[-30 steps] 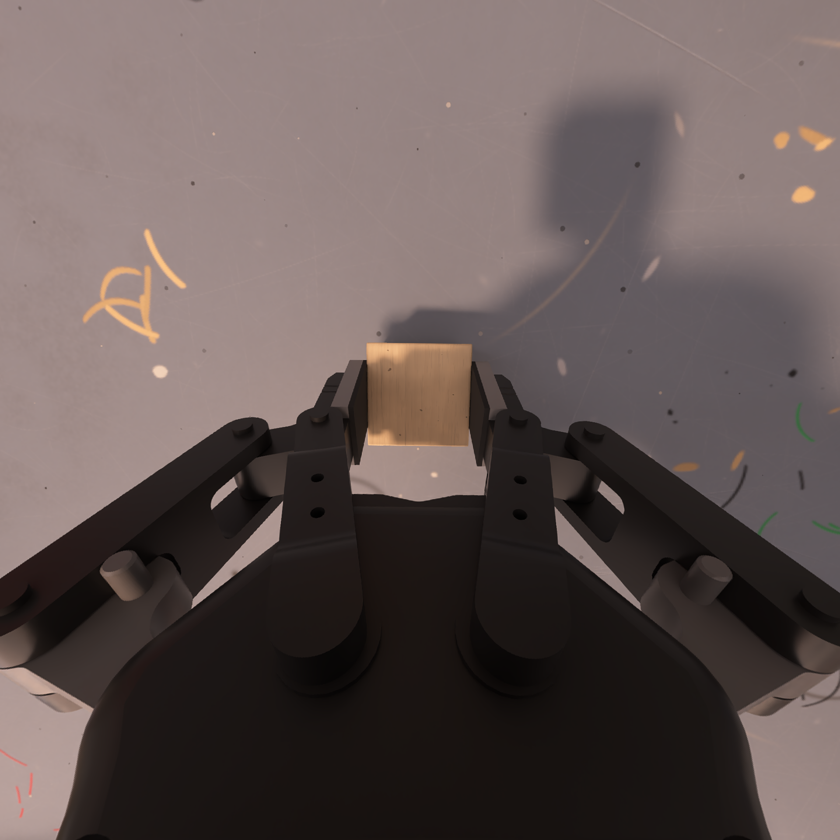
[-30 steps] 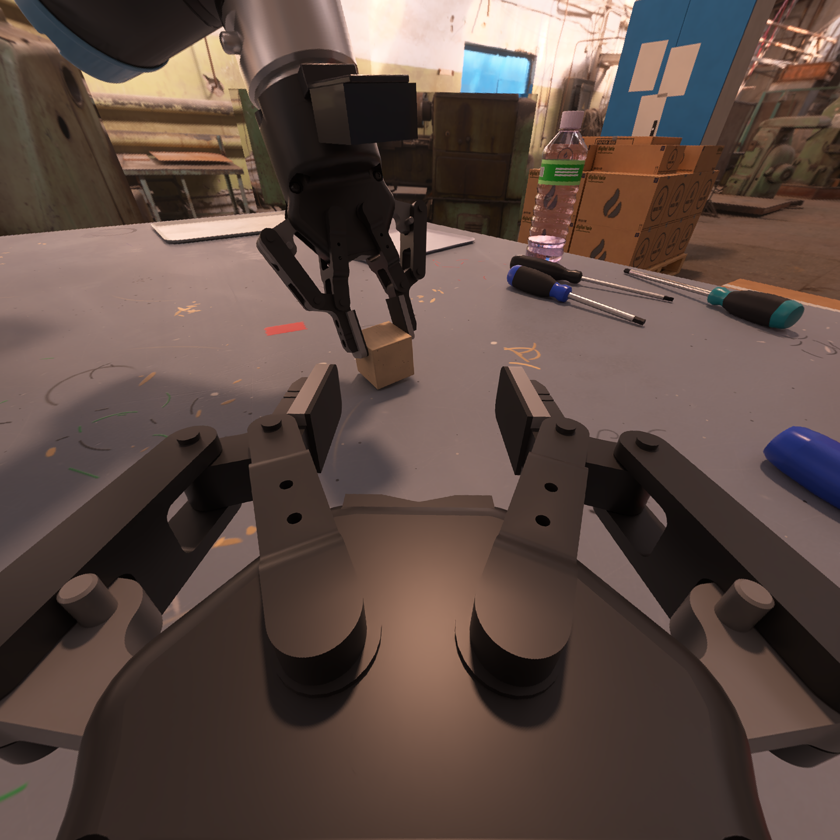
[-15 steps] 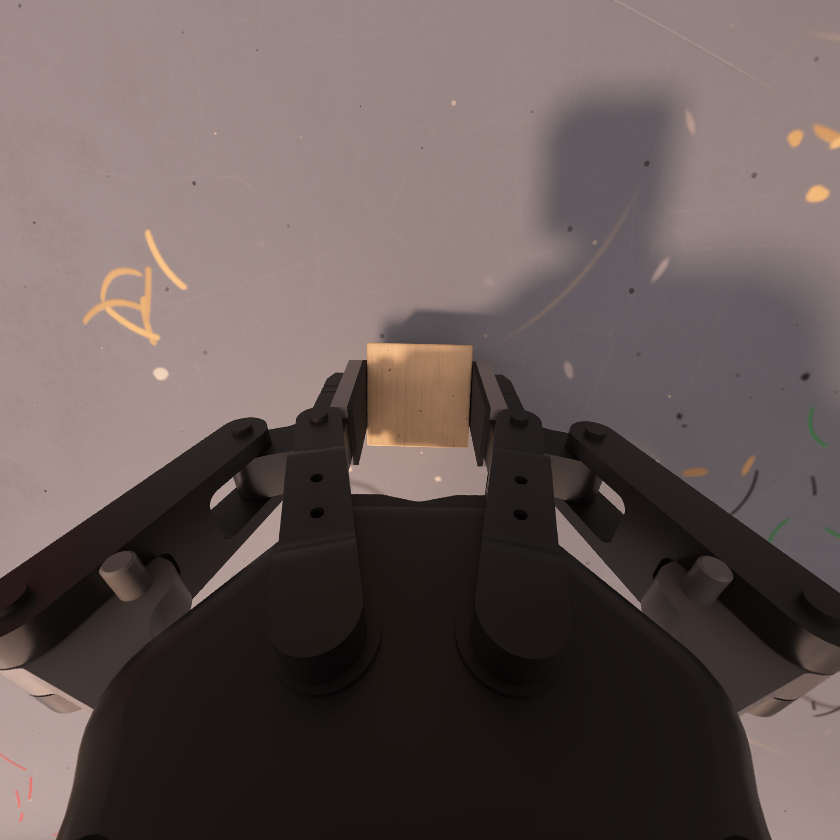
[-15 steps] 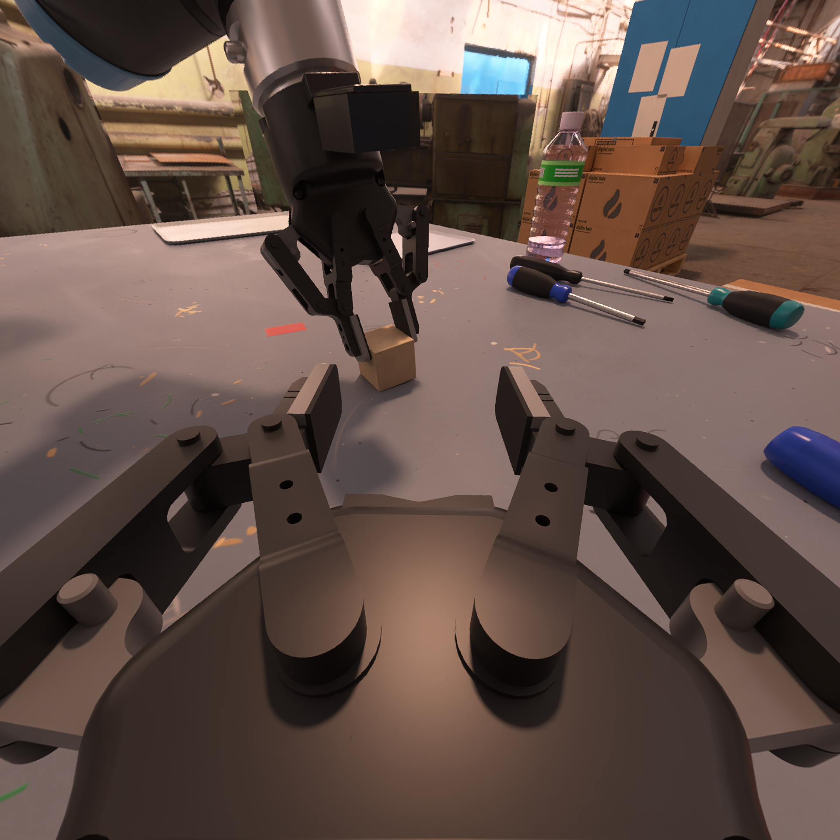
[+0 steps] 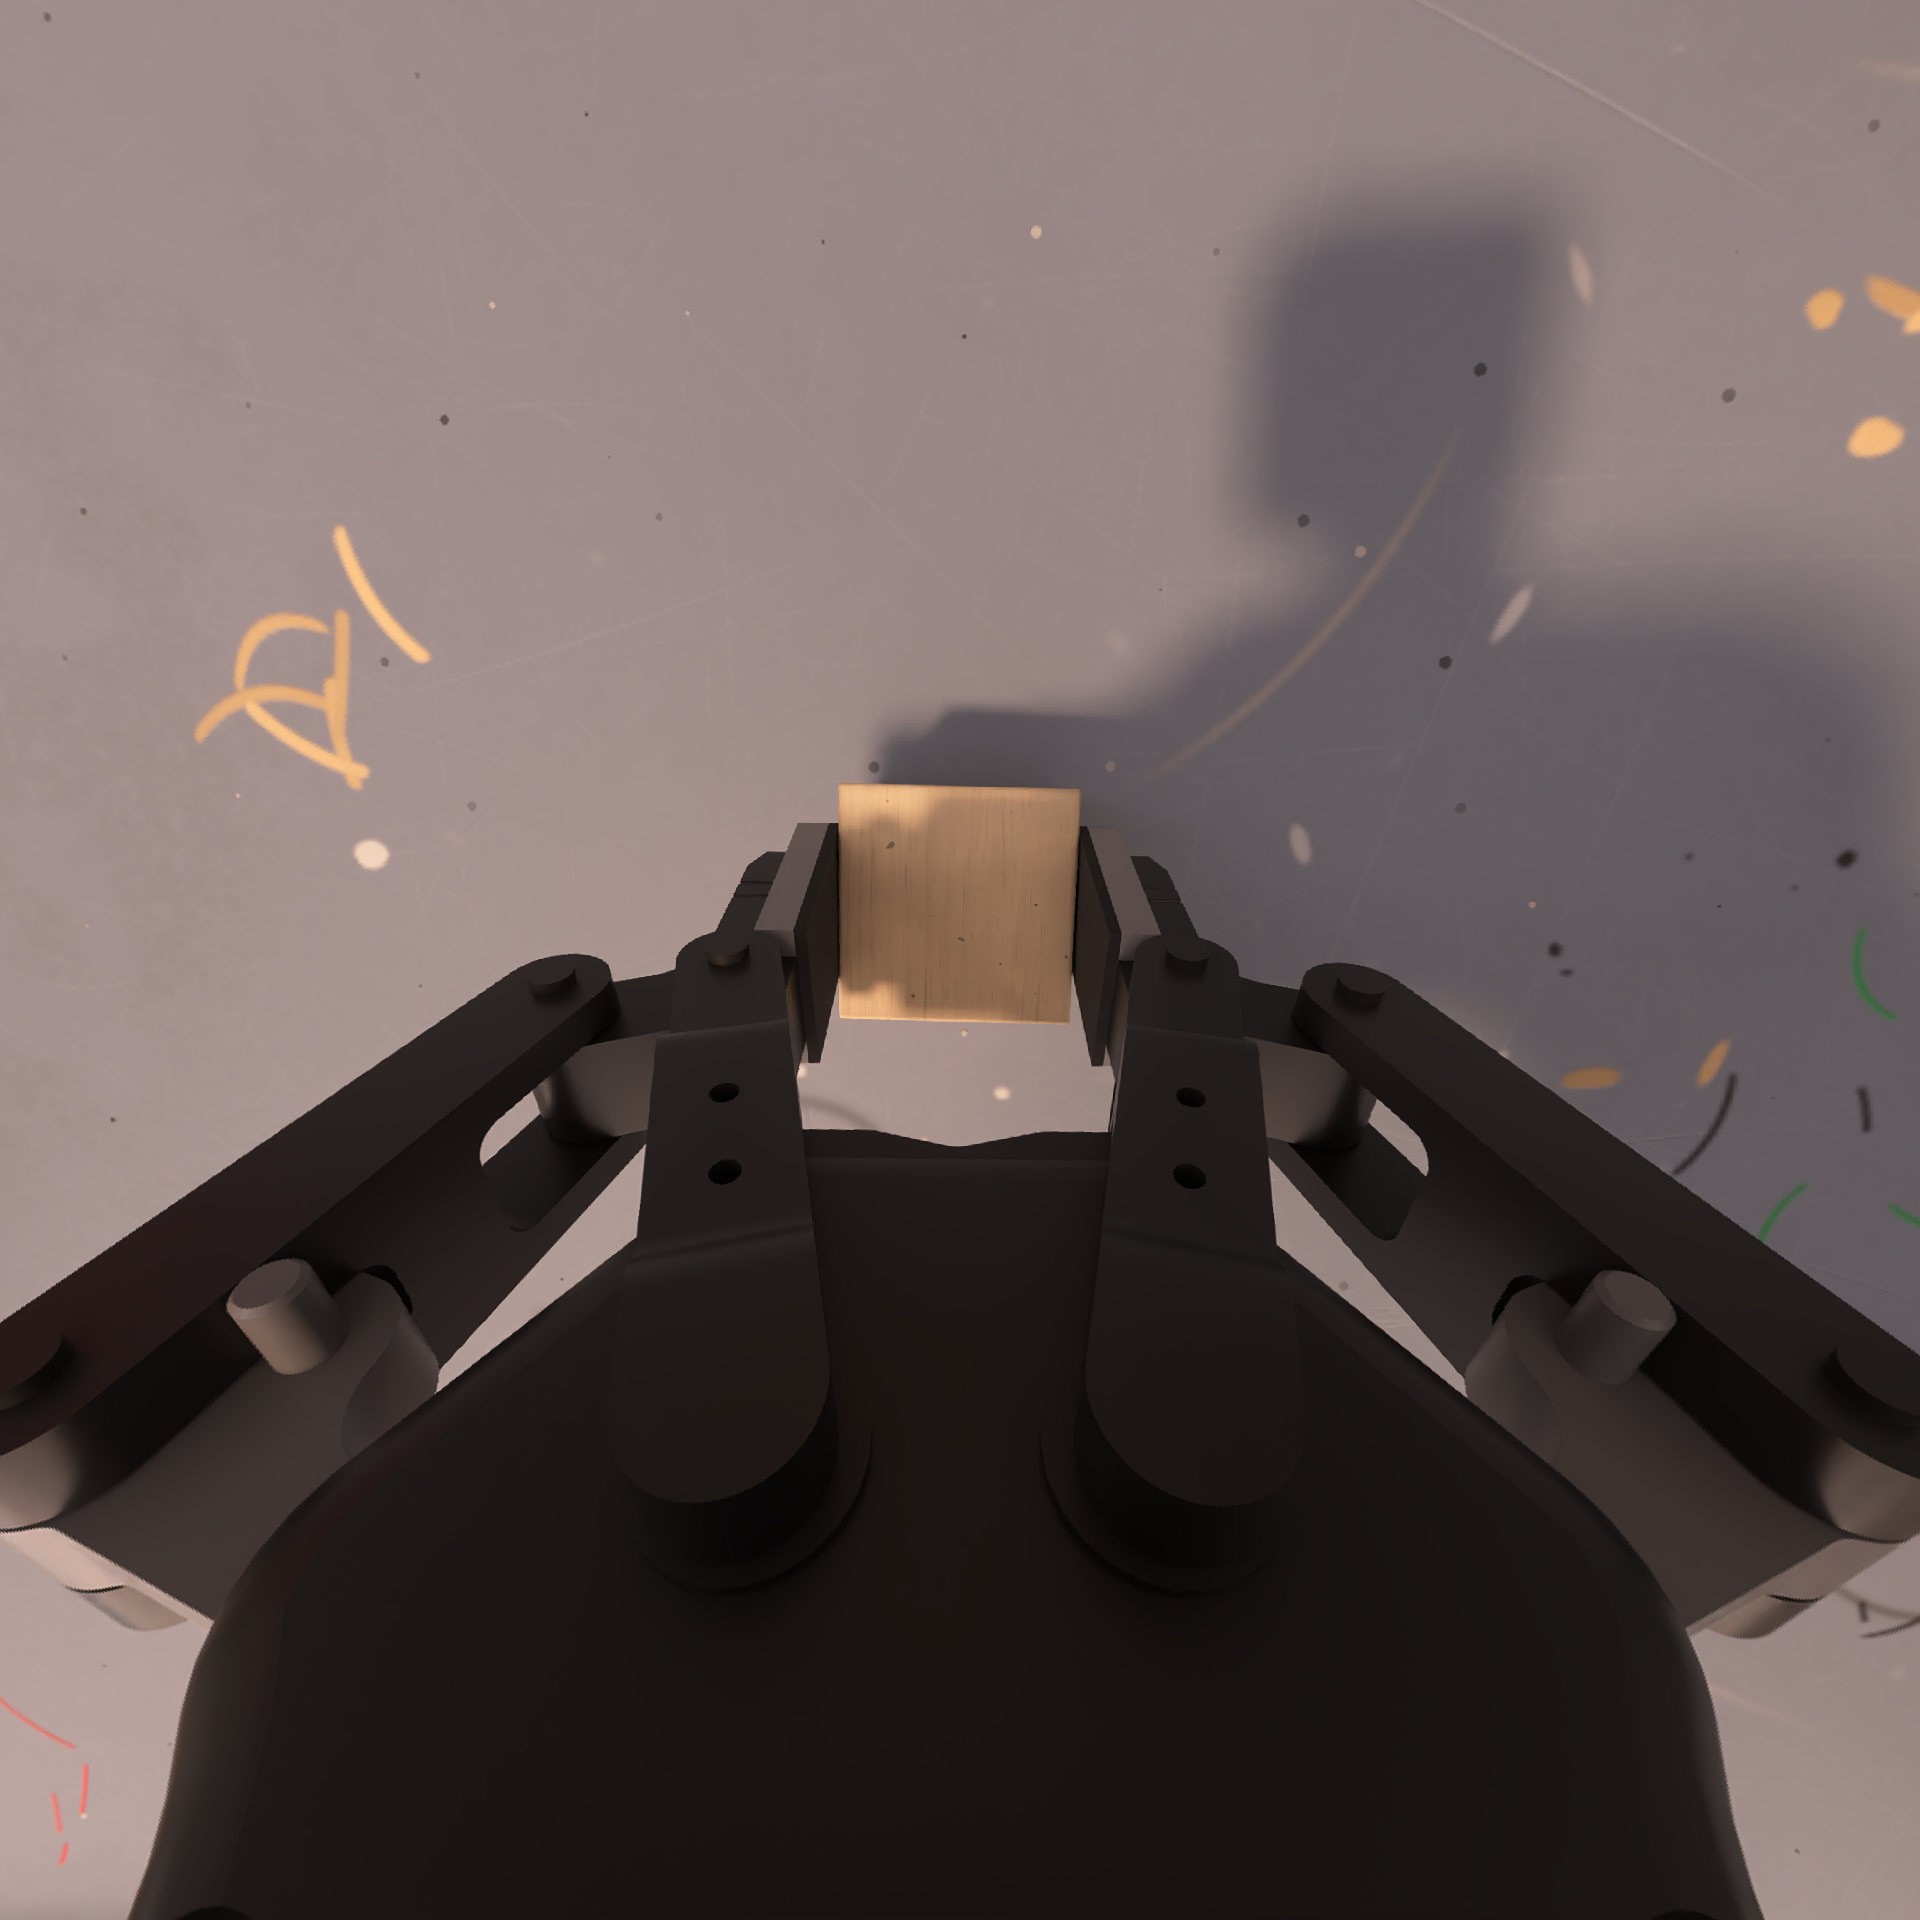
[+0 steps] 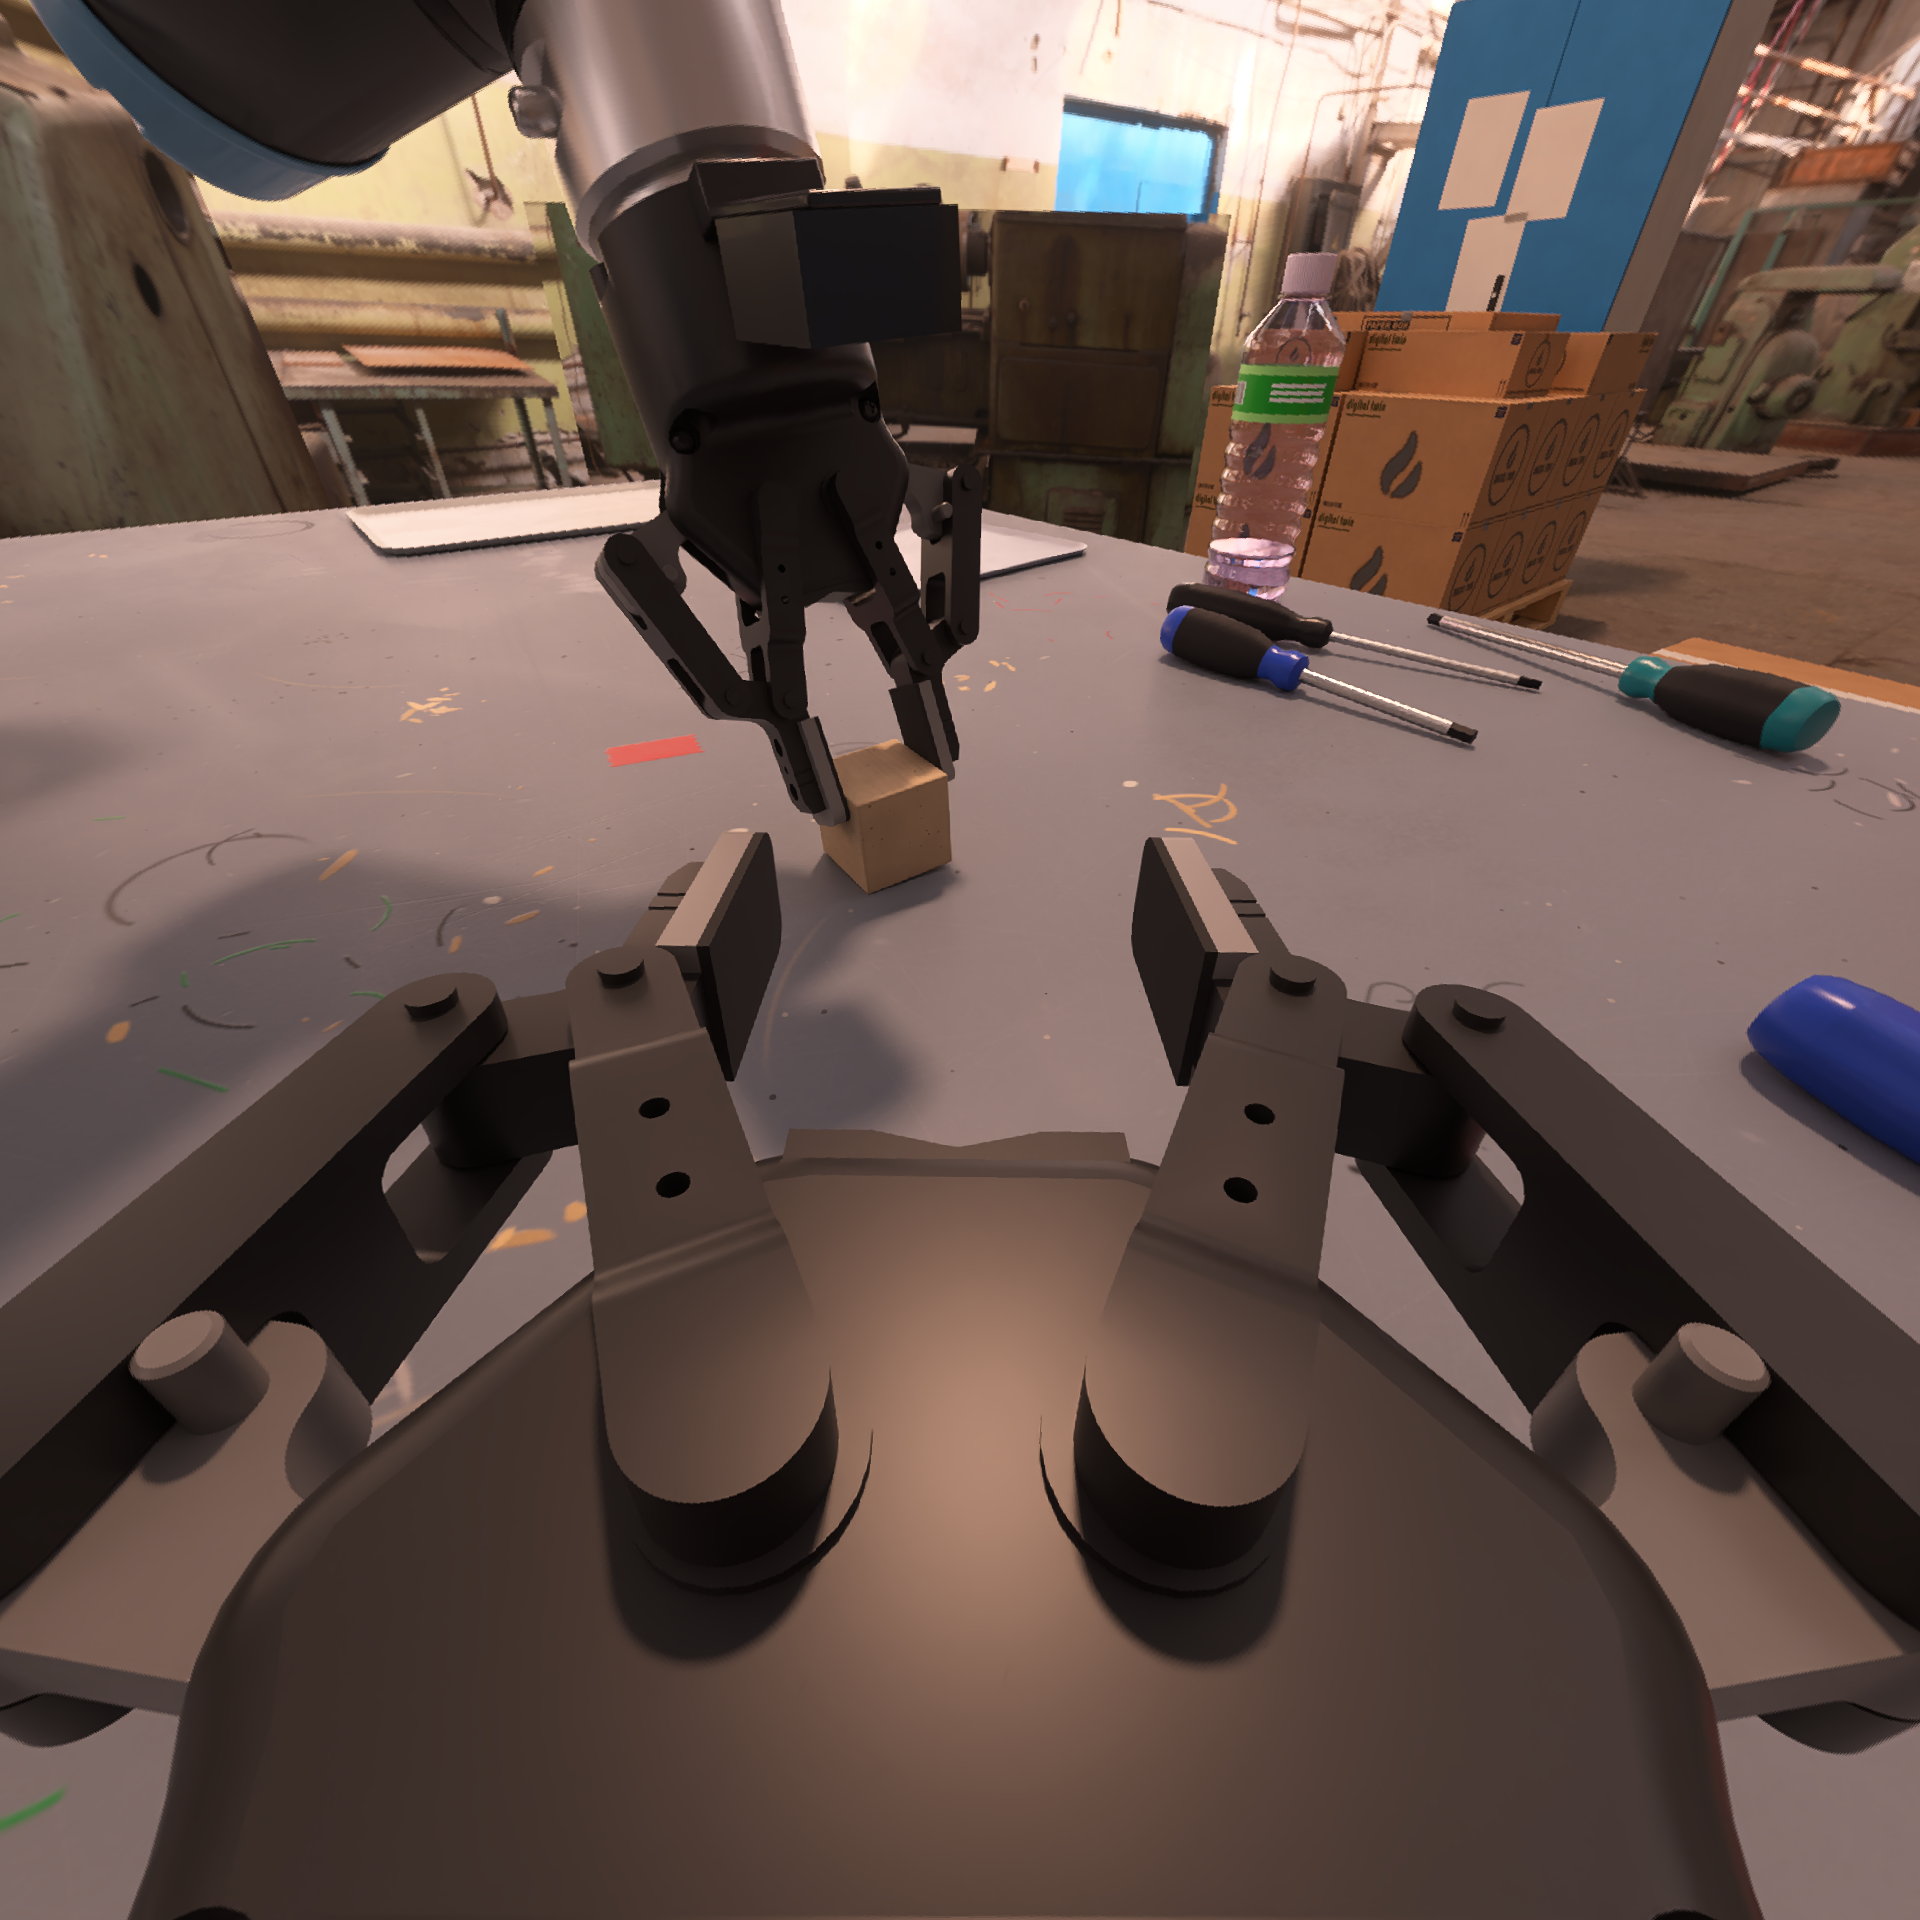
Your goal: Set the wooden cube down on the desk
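The wooden cube sits between the pads of my left gripper, which is shut on it and points down at the grey desk. In the right wrist view the cube stands with its bottom at the desk surface, with the left gripper clasping its upper sides. I cannot tell whether it fully rests on the desk. My right gripper is open and empty, low over the desk just in front of the cube.
A water bottle stands at the back right. Screwdrivers lie on the right. A blue object lies at the right edge. A flat white tray lies at the back. Cardboard boxes stand beyond the desk.
The left gripper has carried the cube a little lower and slightly to the right, down to the desk surface. The right gripper has not moved.
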Available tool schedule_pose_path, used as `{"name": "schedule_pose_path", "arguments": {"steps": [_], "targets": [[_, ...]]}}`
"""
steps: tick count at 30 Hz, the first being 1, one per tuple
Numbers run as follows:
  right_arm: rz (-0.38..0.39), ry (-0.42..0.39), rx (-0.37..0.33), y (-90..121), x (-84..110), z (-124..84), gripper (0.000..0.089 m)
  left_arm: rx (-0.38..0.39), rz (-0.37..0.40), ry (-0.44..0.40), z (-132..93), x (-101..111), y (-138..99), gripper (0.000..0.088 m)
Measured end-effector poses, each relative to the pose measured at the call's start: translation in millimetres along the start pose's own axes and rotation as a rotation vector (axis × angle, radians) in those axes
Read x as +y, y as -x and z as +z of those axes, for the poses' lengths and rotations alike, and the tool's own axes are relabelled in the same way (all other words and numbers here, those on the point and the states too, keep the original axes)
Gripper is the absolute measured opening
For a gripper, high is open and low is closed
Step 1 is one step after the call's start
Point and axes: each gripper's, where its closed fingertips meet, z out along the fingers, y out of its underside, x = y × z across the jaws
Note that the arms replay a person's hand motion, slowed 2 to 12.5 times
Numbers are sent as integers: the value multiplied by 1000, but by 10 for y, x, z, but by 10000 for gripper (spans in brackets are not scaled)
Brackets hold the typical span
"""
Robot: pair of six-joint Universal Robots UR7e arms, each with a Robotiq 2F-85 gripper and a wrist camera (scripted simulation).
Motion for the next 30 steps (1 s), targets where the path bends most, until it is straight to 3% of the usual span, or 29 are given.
{"name": "schedule_pose_path", "arguments": {"steps": [30], "targets": [[5,0,-1,-4,0,-1,608,4,-15,-8,21,-42,-10,387]]}}
